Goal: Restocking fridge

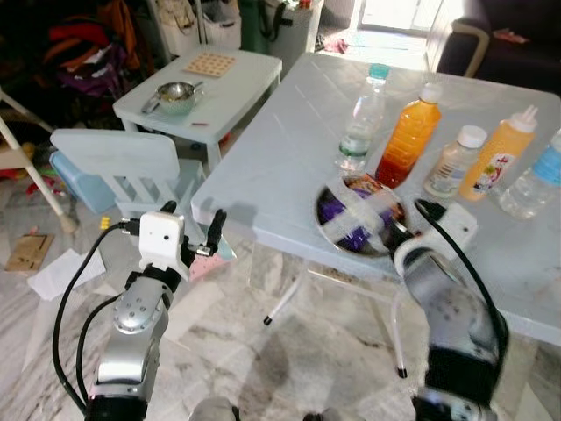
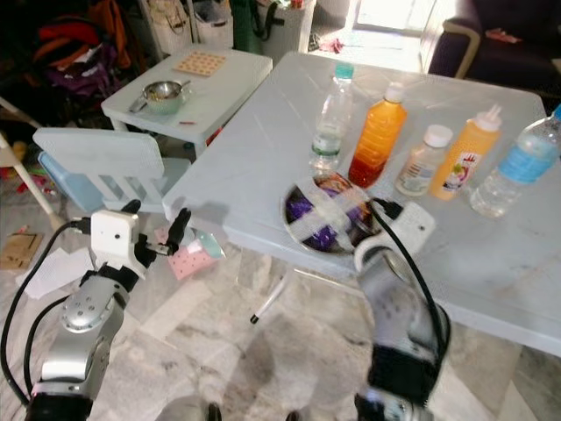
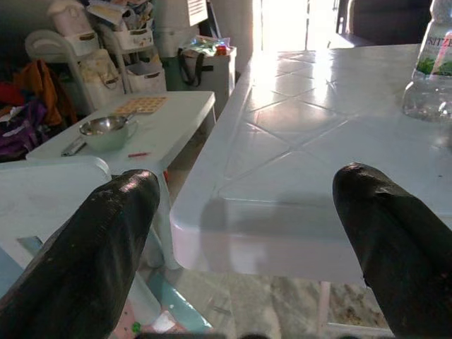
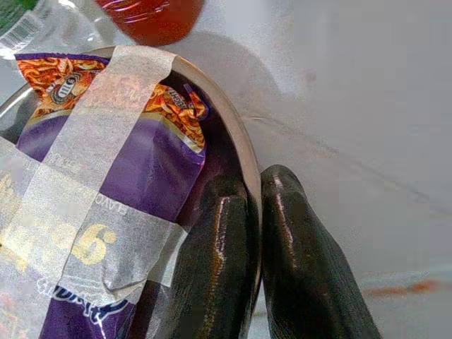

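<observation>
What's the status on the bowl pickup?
Right pincer shut on rim of round metal bowl holding taped purple noodle packet. Left pincer open, idle at white plastic table corner. Orange juice bottle close behind bowl.

Taped noodle-pack bowl (image 1: 359, 217) w/ bottles (image 1: 408, 136) on table

light: strong daylight from top centre, blown out | glare: sheen across table (image 1: 289, 149) – far end | shadows: dark upper left | focus: mostly sharp – right arm blurred

A bowl (image 1: 361, 219) sits on the table (image 1: 280, 149), bottles (image 1: 408, 136) behind it.
</observation>
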Controlling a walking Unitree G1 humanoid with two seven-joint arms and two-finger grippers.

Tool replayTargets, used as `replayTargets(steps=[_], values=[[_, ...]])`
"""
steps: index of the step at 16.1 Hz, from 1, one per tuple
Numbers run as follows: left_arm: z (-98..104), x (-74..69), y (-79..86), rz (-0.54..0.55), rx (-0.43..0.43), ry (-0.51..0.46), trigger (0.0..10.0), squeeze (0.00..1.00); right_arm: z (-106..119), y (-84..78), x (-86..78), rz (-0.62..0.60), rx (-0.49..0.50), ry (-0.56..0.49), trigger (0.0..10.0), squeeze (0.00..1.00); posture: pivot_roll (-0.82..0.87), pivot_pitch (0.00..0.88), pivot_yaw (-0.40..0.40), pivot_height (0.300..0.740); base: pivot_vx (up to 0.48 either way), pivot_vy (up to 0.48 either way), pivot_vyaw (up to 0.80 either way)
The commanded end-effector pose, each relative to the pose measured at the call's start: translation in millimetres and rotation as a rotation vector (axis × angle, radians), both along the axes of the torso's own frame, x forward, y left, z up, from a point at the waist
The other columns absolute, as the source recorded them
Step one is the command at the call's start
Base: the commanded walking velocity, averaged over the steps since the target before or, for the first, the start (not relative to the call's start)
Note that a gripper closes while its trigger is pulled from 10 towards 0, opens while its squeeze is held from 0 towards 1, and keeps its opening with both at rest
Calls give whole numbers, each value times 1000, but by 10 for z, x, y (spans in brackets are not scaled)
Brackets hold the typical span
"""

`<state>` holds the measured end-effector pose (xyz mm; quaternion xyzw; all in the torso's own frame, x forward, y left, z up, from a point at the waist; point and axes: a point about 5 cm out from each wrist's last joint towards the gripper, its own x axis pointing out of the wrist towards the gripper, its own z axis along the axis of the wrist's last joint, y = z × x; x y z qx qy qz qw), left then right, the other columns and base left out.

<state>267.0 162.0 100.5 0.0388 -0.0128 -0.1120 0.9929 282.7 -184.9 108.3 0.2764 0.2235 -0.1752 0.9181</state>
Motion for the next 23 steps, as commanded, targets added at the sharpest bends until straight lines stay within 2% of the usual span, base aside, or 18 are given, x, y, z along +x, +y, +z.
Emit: replayTargets(steps=[1, 2, 3, 7, 14, 15, 16, 17, 22, 23], values=[[14, 25, -22, -9, 2, -10, 10000, 0, -177, -69, -130, -24, -39, 116, 10000, 0, 56, 11, -6, 740, 0, 0, 0], [9, 30, -42, -13, 0, -10, 10000, 0, -217, -84, -169, -22, -40, 129, 10000, 988, 55, 10, -6, 740, 0, 0, 0], [10, 35, -50, -15, -1, -11, 10000, 0, -226, -91, -175, -19, -40, 130, 10000, 1000, 57, 7, -6, 740, 0, 0, 0], [19, 37, -15, -10, 5, -15, 10000, 0, -178, -63, -68, 36, -18, 107, 10000, 1000, 63, 7, -4, 740, 0, 0, 0], [12, 32, -27, -9, 2, -14, 10000, 0, -82, -90, 31, 74, -56, 62, 10000, 1000, 66, 14, -4, 740, 0, 0, 0], [13, 34, -28, -9, 2, -15, 10000, 0, -62, -86, 56, 83, -54, 51, 10000, 902, 66, 14, -4, 740, 0, 0, 0], [14, 36, -28, -10, 2, -15, 10000, 0, -40, -78, 88, 97, -48, 44, 10000, 565, 64, 18, -2, 740, 0, 0, 0], [14, 36, -29, -11, 3, -14, 10000, 0, -33, -54, 121, 126, -36, 40, 10000, 0, 64, 18, -2, 740, 0, 0, 0], [9, 23, -26, -10, 5, -10, 10000, 0, -121, 108, 178, 256, -21, 93, 10000, 0, 72, 23, -7, 740, 0, 0, 0], [1, 15, -21, -8, 6, -7, 10000, 0, -202, 118, 152, 289, -25, 131, 3451, 0, 75, 25, -10, 740, 0, 0, 0]])
